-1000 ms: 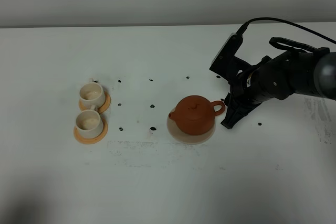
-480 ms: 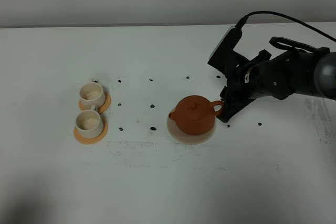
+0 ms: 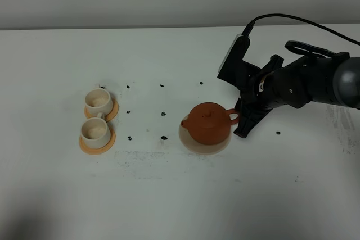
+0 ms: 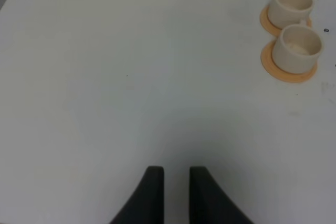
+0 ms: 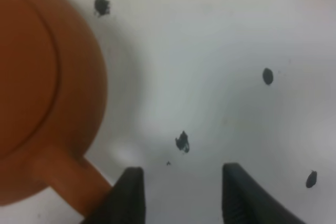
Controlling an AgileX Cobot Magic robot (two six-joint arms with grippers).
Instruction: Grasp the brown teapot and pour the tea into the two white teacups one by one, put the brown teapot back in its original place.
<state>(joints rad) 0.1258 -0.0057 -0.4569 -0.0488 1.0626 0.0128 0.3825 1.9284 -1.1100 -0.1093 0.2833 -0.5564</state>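
Now | brown teapot (image 3: 207, 123) sits on beige coaster (image 3: 192, 145) mid-counter (image 3: 169, 195) | likely heavy, rigid, smooth clay, breakable, lid may slip; take loop handle (image 3: 234, 116) | right pincer (image 5: 181, 174) parted, empty, just beside handle | left pincer (image 4: 176, 174) clenched, empty | tea level hidden; handle cropped in right wrist view

Reddish-brown teapot (image 3: 207, 125), cream cups (image 3: 98, 101) — orange saucers (image 3: 84, 146).

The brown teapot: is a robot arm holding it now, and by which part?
Nothing is held. The right gripper has its jaws open beside the handle of the brown teapot, not around it. The left gripper is shut on nothing.
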